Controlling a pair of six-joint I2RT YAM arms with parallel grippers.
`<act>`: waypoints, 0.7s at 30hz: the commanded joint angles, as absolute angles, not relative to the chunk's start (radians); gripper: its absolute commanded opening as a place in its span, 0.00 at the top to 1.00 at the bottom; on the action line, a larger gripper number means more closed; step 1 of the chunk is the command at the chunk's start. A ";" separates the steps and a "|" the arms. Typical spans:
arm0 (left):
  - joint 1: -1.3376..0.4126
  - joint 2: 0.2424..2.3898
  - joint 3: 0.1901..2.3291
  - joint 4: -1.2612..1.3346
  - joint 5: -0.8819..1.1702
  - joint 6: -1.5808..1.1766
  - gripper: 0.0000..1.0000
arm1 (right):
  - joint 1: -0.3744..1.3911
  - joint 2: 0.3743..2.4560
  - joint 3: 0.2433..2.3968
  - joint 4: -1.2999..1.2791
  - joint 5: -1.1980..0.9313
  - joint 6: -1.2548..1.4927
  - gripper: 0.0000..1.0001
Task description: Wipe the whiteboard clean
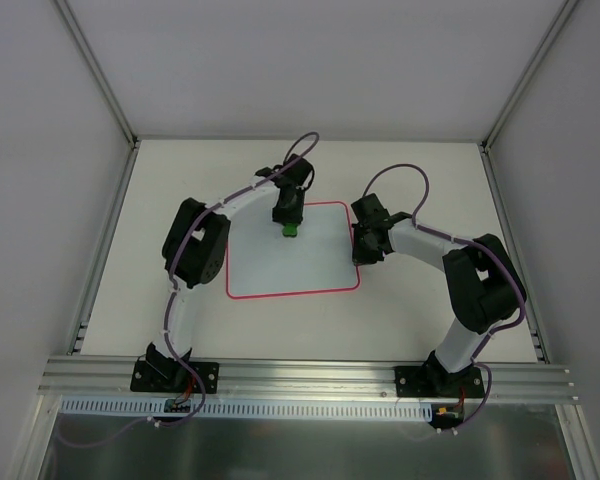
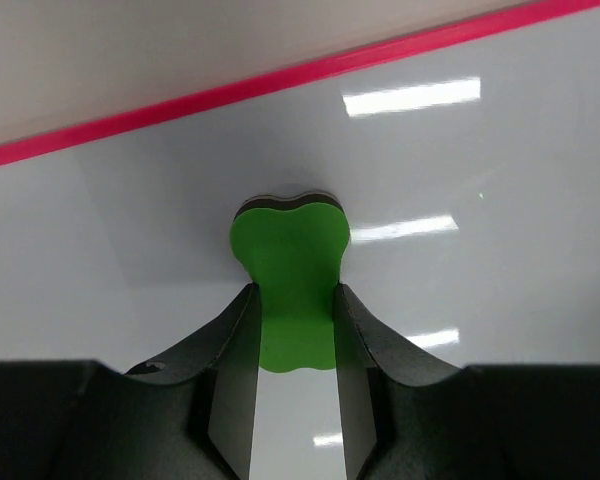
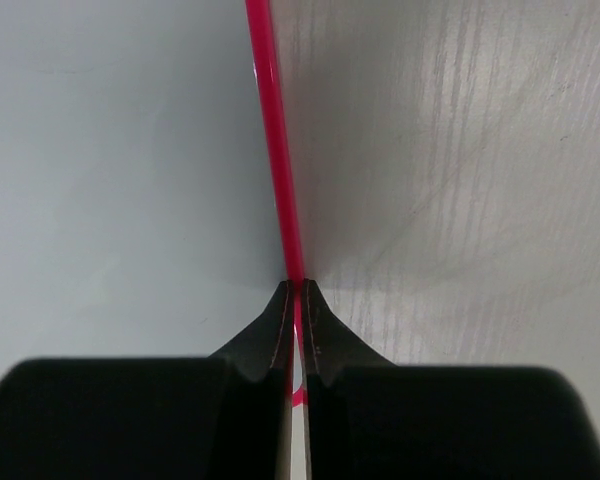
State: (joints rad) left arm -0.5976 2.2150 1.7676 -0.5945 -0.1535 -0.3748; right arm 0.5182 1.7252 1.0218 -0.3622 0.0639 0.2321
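Observation:
The whiteboard [image 1: 295, 262] lies flat at the table's middle, pale with a red rim, and no pen marks show on it. My left gripper [image 1: 289, 222] is shut on a small green eraser block [image 1: 291, 230] and holds it down on the board near its far edge. In the left wrist view the green block [image 2: 290, 240] sits between my fingers [image 2: 293, 292] on the glossy board [image 2: 480, 200], with the red rim [image 2: 280, 75] beyond. My right gripper [image 1: 362, 250] is shut, its tips [image 3: 296, 286] set on the board's right red rim [image 3: 270, 120].
The board rests on a pale wood-grain table [image 1: 430, 180], also shown right of the rim in the right wrist view [image 3: 460, 150]. White walls enclose the back and sides. An aluminium rail [image 1: 310, 375] with the arm bases runs along the near edge.

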 commanded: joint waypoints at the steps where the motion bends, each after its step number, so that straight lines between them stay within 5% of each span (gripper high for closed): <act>1: -0.474 2.214 1.645 -0.726 -0.146 -0.425 1.00 | 0.525 1.798 0.982 -0.414 0.101 0.232 1.00; 8: -0.451 2.141 1.536 -0.738 -0.160 -0.429 1.00 | 0.526 1.798 0.986 -0.414 0.097 0.232 1.00; 21: -0.713 2.234 1.603 -0.736 0.021 -0.472 1.00 | 0.525 1.795 0.988 -0.414 0.101 0.229 1.00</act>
State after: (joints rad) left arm -0.6804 2.1410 1.6581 -0.6395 -0.1329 -0.4198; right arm 0.5198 1.7290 1.0264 -0.3614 0.0639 0.2317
